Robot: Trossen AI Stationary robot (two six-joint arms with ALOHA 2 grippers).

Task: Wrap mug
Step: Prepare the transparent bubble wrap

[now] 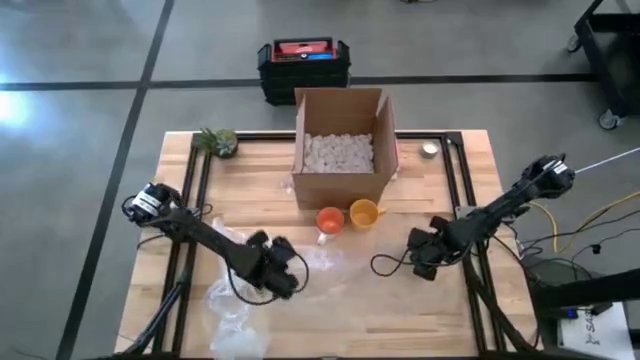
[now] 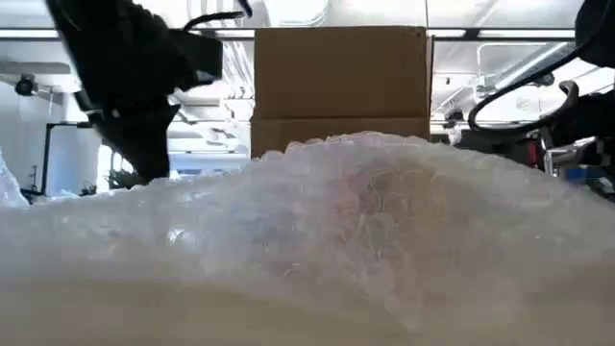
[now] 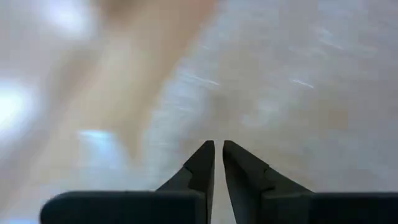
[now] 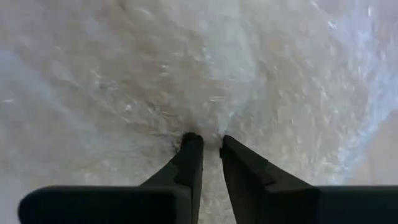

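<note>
A clear sheet of bubble wrap (image 1: 325, 262) lies on the wooden table between my two grippers and fills the foreground of the low view (image 2: 346, 221). An orange-red mug (image 1: 330, 220) and a yellow mug (image 1: 364, 212) stand upright on the table just beyond the sheet, in front of the box. My left gripper (image 1: 288, 272) is at the sheet's left side and is shut on it (image 3: 217, 147). My right gripper (image 1: 418, 256) is at its right side, also shut on it (image 4: 210, 139). My left gripper has its two fingers closed on the bubble wrap (image 3: 219, 134), coming in low from the table's left. Blur hides which part of the sheet it has and how many layers. My right gripper pinches the bubble wrap between its fingertips where the sheet puckers (image 4: 208, 129). It comes in low from the table's right, and the sheet spreads away beyond the fingers.
An open cardboard box (image 1: 342, 150) with white packing peanuts stands at the table's far middle. A small plant (image 1: 218, 141) is at the far left and a small round object (image 1: 429, 150) at the far right. More crumpled wrap (image 1: 235, 312) lies near the front left edge.
</note>
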